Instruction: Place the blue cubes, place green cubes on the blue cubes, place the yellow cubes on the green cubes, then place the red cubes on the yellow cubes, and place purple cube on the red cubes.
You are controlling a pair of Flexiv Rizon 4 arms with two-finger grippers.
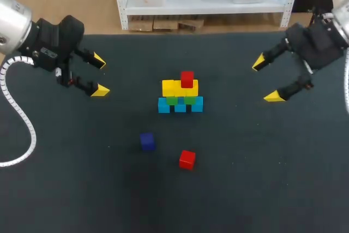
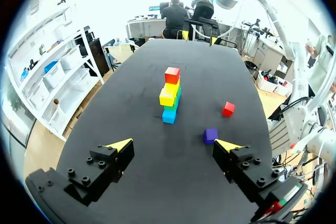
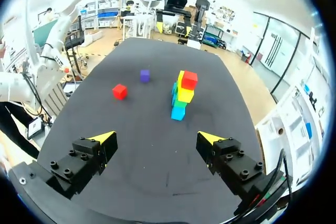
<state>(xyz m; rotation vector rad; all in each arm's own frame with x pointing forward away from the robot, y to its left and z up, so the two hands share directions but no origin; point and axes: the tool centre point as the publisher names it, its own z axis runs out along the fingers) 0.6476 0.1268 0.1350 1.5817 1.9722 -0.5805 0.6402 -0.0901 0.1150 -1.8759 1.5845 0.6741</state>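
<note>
A stepped stack of cubes point(image 1: 180, 95) stands mid-table: a row of three blue ones point(image 1: 180, 105), two green point(image 1: 180, 100) on them, yellow point(image 1: 175, 87) above, and one red cube point(image 1: 187, 78) on top. The same stack point(image 2: 171, 96) point(image 3: 182, 94) lies ahead of each gripper. Apart from it, nearer the front, lie a loose red cube point(image 1: 187, 159) point(image 2: 228, 109) point(image 3: 119, 91) and a purple cube point(image 1: 147, 141) point(image 2: 210, 135) point(image 3: 145, 75). My left gripper point(image 1: 100, 75) point(image 2: 173, 144) hangs open at the left, my right gripper point(image 1: 266, 78) point(image 3: 156, 137) open at the right; both hold nothing.
Dark tabletop point(image 1: 245, 178) stretches between the arms and around the stack. A white cable loop point(image 1: 22, 126) from my left arm hangs over the table's left side.
</note>
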